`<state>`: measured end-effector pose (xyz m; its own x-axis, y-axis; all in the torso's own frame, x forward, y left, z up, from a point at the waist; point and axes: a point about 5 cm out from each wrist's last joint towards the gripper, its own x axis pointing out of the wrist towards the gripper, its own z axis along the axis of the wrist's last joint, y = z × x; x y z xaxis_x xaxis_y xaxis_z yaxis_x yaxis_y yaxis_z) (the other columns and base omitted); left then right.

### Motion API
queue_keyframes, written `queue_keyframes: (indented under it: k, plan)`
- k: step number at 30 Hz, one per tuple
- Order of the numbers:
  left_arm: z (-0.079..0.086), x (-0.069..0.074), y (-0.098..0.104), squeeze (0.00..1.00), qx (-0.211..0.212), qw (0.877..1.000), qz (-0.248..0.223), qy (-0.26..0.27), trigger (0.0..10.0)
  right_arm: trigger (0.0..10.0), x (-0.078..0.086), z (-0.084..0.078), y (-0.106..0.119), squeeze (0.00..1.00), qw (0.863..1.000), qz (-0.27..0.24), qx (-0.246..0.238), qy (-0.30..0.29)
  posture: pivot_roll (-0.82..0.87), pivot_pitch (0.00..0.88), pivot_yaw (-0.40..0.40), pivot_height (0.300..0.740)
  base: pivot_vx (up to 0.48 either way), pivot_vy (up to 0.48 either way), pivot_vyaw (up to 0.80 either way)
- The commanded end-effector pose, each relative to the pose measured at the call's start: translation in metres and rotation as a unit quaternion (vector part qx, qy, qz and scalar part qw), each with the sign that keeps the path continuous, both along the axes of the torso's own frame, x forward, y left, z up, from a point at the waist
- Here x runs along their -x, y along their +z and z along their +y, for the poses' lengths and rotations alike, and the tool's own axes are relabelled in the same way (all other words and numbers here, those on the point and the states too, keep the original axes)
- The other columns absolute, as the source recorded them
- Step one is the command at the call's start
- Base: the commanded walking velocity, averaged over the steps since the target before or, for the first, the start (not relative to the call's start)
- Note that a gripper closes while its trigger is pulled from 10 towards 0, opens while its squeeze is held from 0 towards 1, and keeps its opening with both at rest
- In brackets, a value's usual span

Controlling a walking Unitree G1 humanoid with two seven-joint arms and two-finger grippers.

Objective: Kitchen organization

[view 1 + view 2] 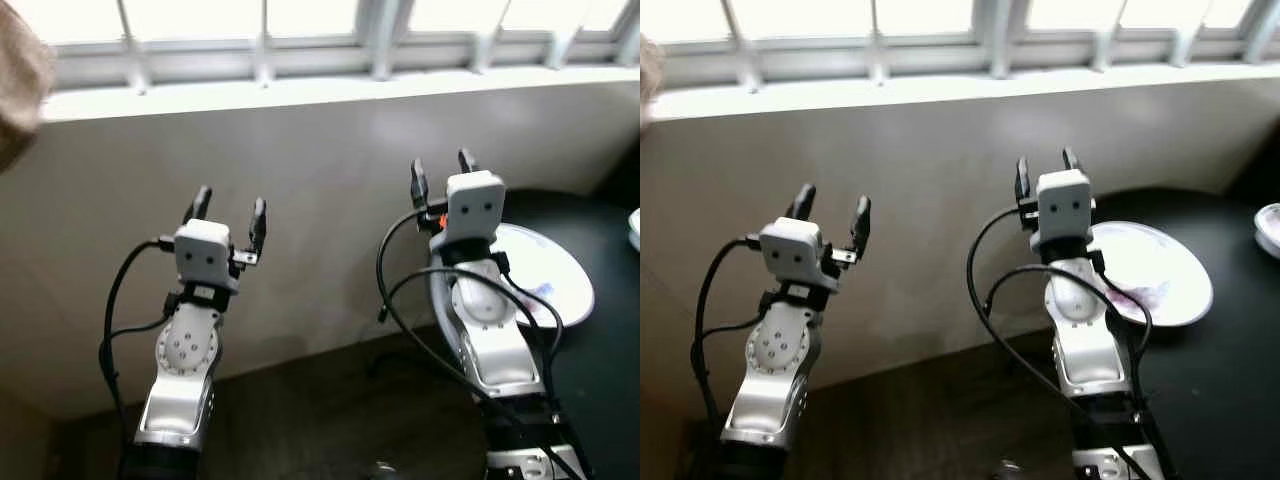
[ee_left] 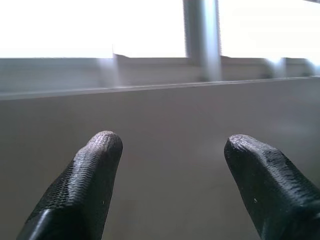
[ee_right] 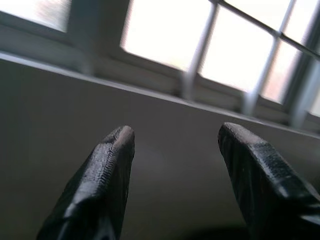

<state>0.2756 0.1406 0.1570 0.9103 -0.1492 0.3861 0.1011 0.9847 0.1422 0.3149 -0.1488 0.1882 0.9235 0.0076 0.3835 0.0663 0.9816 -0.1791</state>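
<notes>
Left eye view: both arms are raised before a pale wall under a window (image 1: 300, 20); the left gripper (image 1: 229, 212) is held with its fingers spread and empty; the right gripper (image 1: 442, 172) is also spread and empty. A white plate (image 1: 560, 280) is seen on the dark table (image 1: 600, 370), just beside the right arm. Nothing is grasped yet, so the step is judged an approach; next, a turn toward the table is probably needed.
</notes>
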Motion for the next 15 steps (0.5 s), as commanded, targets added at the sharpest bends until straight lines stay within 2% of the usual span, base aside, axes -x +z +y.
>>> queue_keyframes:
  k: [1, 3, 4, 5, 6, 7, 10, 12, 14, 15]
  plan:
    - [-0.002, 0.001, 0.002, 0.00, -0.006, 1.000, -0.004, -0.006, 10.0, 10.0, -0.002, -0.008, -0.003, 0.00, 0.999, 0.016, -0.029, -0.022, 0.04, 0.007, -0.053, 0.740, 0.000, 0.000, -0.80]
    - [-0.002, 0.001, 0.002, 0.00, -0.006, 1.000, -0.004, -0.006, 10.0, 10.0, -0.003, -0.010, -0.004, 0.00, 0.999, 0.021, -0.037, -0.025, 0.04, 0.007, -0.054, 0.740, 0.000, 0.000, -0.80]
    - [-0.003, 0.001, 0.002, 0.00, -0.006, 1.000, -0.004, -0.006, 10.0, 10.0, -0.004, -0.012, -0.006, 0.00, 0.998, 0.030, -0.052, -0.030, 0.04, 0.007, -0.054, 0.740, 0.000, 0.000, -0.80]
    - [-0.003, 0.000, 0.002, 0.00, -0.007, 1.000, -0.003, -0.006, 10.0, 10.0, -0.007, -0.016, -0.009, 0.00, 0.994, 0.049, -0.087, -0.036, 0.04, 0.008, -0.054, 0.740, 0.000, 0.000, -0.80]
    - [-0.003, 0.000, 0.002, 0.00, -0.007, 1.000, -0.003, -0.006, 10.0, 10.0, -0.007, -0.016, -0.009, 0.00, 0.994, 0.049, -0.087, -0.036, 0.04, 0.008, -0.054, 0.740, 0.000, 0.000, -0.80]
    - [-0.003, 0.000, 0.002, 0.00, -0.007, 1.000, -0.002, -0.005, 10.0, 10.0, -0.011, -0.019, -0.012, 0.00, 0.989, 0.068, -0.125, -0.032, 0.04, 0.008, -0.054, 0.740, 0.000, 0.000, 0.00]
    - [-0.002, 0.000, 0.001, 0.00, -0.008, 1.000, -0.001, -0.004, 10.0, 10.0, -0.019, -0.031, -0.014, 0.00, 0.980, 0.094, -0.166, -0.050, 0.04, 0.008, -0.054, 0.740, 0.000, 0.000, 0.00]
    - [-0.002, 0.000, 0.001, 0.00, -0.008, 1.000, -0.001, -0.004, 10.0, 10.0, -0.021, -0.033, -0.015, 0.00, 0.978, 0.100, -0.175, -0.052, 0.04, 0.008, -0.054, 0.740, 0.000, 0.000, 0.00]
    - [-0.003, 0.000, 0.001, 0.00, -0.008, 1.000, 0.000, -0.004, 10.0, 10.0, -0.028, -0.041, -0.022, 0.00, 0.966, 0.140, -0.207, -0.059, 0.04, 0.007, -0.055, 0.740, 0.000, 0.000, 0.00]
    - [-0.003, 0.000, 0.001, 0.00, -0.008, 1.000, 0.000, -0.004, 10.0, 10.0, -0.028, -0.041, -0.022, 0.00, 0.966, 0.140, -0.207, -0.059, 0.04, 0.007, -0.055, 0.740, 0.000, 0.000, 0.00]
